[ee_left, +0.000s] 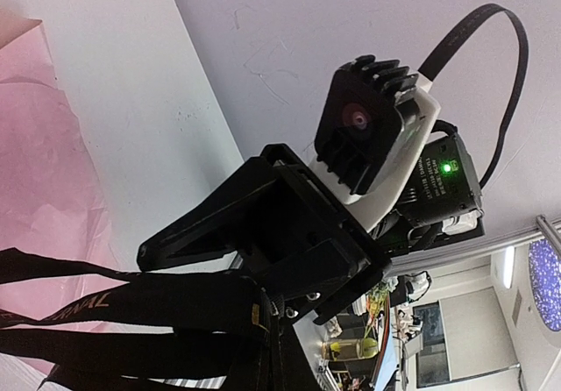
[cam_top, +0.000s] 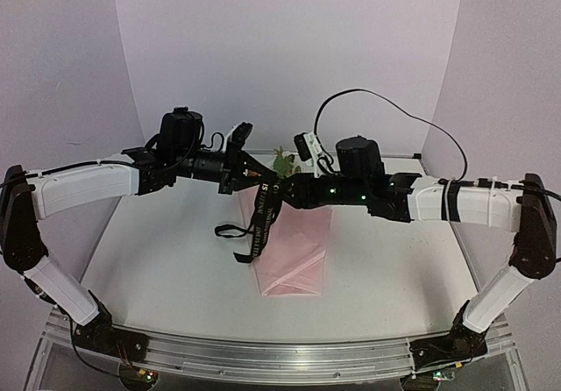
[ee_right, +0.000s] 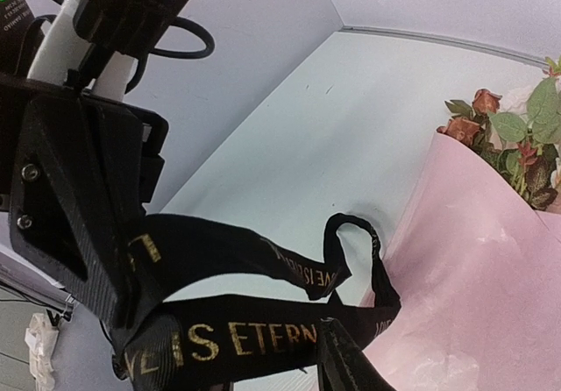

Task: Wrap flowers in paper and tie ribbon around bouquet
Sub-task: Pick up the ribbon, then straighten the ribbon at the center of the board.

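The bouquet lies on the table as a pale pink paper [cam_top: 296,249] cone, with the flowers [ee_right: 513,141] and green leaves [cam_top: 282,158] at its far end. The black ribbon [cam_top: 262,216] with gold lettering [ee_right: 250,338] hangs in loops between both arms above the cone. My left gripper [cam_top: 248,176] is shut on the ribbon, whose bands gather at its jaws [ee_left: 267,325]. My right gripper [cam_top: 282,189] faces it closely. Only one of its fingers [ee_right: 346,365] shows, with a ribbon band running across beside it and no second finger against it.
White table [cam_top: 166,259] with light walls on three sides. The right arm's black cable [cam_top: 394,109] arcs above its wrist. A metal rail [cam_top: 280,356] carrying both arm bases runs along the near edge.
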{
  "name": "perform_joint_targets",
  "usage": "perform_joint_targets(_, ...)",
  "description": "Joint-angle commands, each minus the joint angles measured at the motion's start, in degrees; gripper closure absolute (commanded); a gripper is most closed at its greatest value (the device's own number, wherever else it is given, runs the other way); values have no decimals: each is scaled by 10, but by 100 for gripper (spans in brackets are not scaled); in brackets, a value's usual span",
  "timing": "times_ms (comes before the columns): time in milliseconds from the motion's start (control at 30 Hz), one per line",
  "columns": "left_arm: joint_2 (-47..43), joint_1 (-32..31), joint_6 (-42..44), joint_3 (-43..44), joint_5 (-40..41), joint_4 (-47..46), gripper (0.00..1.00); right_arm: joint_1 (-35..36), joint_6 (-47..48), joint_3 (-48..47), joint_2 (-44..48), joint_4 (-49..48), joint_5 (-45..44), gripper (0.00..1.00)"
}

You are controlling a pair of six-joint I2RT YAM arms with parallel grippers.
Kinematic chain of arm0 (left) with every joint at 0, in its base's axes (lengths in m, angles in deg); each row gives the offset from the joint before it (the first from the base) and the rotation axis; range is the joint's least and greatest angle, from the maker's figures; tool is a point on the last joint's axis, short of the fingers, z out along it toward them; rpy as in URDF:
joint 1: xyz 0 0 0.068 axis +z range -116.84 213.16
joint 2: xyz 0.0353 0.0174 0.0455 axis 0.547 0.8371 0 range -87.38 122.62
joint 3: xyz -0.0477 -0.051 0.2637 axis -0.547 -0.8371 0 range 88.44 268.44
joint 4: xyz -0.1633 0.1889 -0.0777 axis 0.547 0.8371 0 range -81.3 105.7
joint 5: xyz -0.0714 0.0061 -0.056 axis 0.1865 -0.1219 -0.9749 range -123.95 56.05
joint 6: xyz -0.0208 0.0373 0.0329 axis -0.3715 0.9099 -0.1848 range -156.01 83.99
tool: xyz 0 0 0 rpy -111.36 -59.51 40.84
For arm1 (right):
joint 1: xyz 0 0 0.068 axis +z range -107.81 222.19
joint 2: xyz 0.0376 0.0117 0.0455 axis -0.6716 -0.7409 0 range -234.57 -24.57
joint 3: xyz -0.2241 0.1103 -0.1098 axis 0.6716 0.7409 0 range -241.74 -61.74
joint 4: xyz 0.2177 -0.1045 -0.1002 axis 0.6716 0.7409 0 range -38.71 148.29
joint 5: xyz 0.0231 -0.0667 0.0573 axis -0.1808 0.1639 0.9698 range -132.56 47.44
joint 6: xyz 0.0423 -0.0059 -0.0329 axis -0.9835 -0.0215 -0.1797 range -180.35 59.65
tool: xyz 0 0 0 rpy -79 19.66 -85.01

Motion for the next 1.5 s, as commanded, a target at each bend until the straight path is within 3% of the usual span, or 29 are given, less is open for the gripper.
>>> perform_joint_targets(0,-2,4,-2,30,-11,-16,100,3,16,-32,-24,-22,-2,69)
perform_joint_targets(200,-23,21,0,5,11,-5,99,3,8,-26,-15,-18,-40,100)
perform_joint_targets(367,-70,53,17,-45,53,15,93,3,26,16,37,35,-125,100)
perform_joint_targets(600,-139,97,81,-83,145,121,100,2,79,63,126,138,-215,100)
perform_joint_targets(900,-262,100,117,-31,551,368,100,-21,134,47,270,409,-423,100)
perform_joint_targets(1100,-359,100,105,-32,702,431,100,-70,161,6,366,585,-517,100)
perform_joint_targets(1200,-380,100,107,-34,713,442,100,-79,177,-14,399,654,-558,100)
perform_joint_targets(1367,-382,100,108,-77,615,409,100,-86,174,40,446,685,-579,100)
perform_joint_targets(1433,-376,100,103,-100,581,398,100,-90,153,76,455,682,-574,95)
perform_joint_targets(1467,-373,100,98,-113,576,394,100,-92,143,100,455,674,-565,87)
